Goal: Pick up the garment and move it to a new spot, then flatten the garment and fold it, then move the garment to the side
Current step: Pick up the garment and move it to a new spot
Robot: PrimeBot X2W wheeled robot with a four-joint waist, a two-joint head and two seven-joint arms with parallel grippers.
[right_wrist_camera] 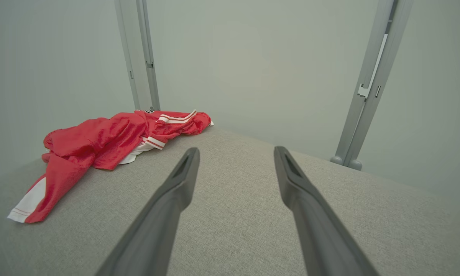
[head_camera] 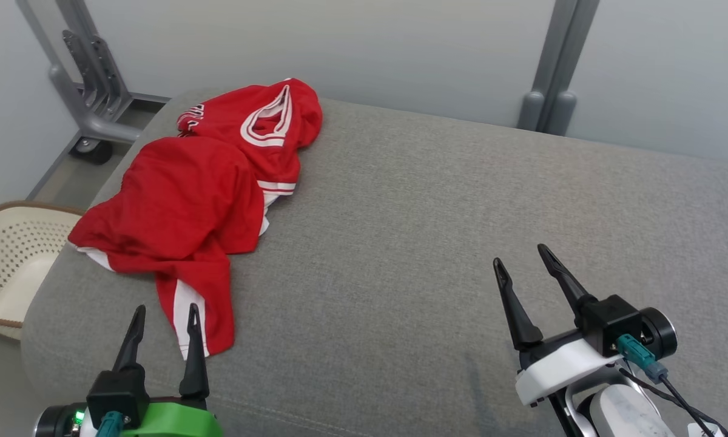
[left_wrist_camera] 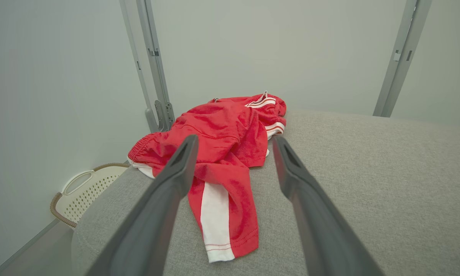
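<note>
A red garment (head_camera: 200,194) with white stripes lies crumpled on the far left of the grey cushioned surface (head_camera: 437,243). One sleeve with a white band trails toward the front edge. My left gripper (head_camera: 166,312) stands open just short of that sleeve's end, holding nothing. From the left wrist, the garment (left_wrist_camera: 222,153) lies straight ahead between the fingers (left_wrist_camera: 176,168). My right gripper (head_camera: 520,255) is open over bare fabric at the lower right, well apart from the garment (right_wrist_camera: 99,142), which lies off to its left.
A cream perforated basket (head_camera: 9,261) sits on the floor beyond the surface's left edge. Grey metal frame posts (head_camera: 555,67) and a wheeled bracket (head_camera: 91,97) stand against the pale wall behind. The middle and right of the surface are bare.
</note>
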